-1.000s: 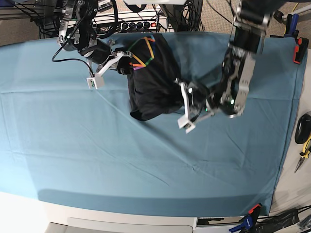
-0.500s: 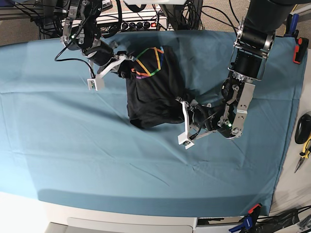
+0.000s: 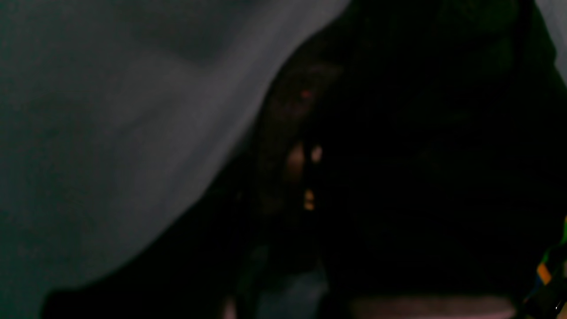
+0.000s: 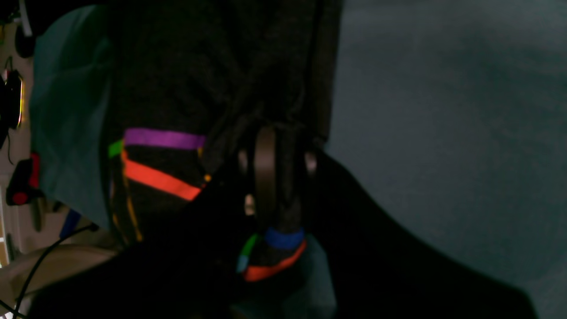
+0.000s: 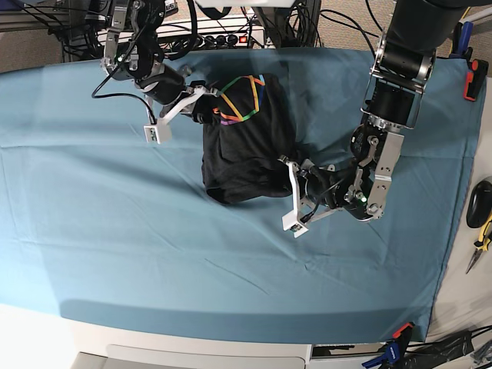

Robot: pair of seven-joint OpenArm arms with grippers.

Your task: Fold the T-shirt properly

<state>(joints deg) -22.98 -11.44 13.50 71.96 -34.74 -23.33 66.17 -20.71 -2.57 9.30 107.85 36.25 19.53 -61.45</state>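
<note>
The dark T-shirt (image 5: 246,150) lies bunched at the back middle of the table, its rainbow line print (image 5: 240,98) turned up near its top. My right gripper (image 5: 201,106) is at the shirt's upper left corner, shut on a fold of it. The right wrist view shows the dark fingers (image 4: 265,173) pinching black cloth (image 4: 199,66) beside purple and orange stripes (image 4: 159,159). My left gripper (image 5: 292,175) is at the shirt's lower right edge and is shut on the cloth. The left wrist view shows dark T-shirt (image 3: 421,177) with teal table cloth at the left, and the fingers are hard to make out.
A teal table cloth (image 5: 154,231) covers the whole table. A power strip and cables (image 5: 223,34) run along the back edge. Hand tools (image 5: 480,223) lie off the right edge. Clamps (image 5: 475,77) (image 5: 396,334) hold the cloth at the right.
The right gripper has moved a little to the right with the printed part of the shirt. The left arm moved a little toward the front. The shirt moved a little toward the front.
</note>
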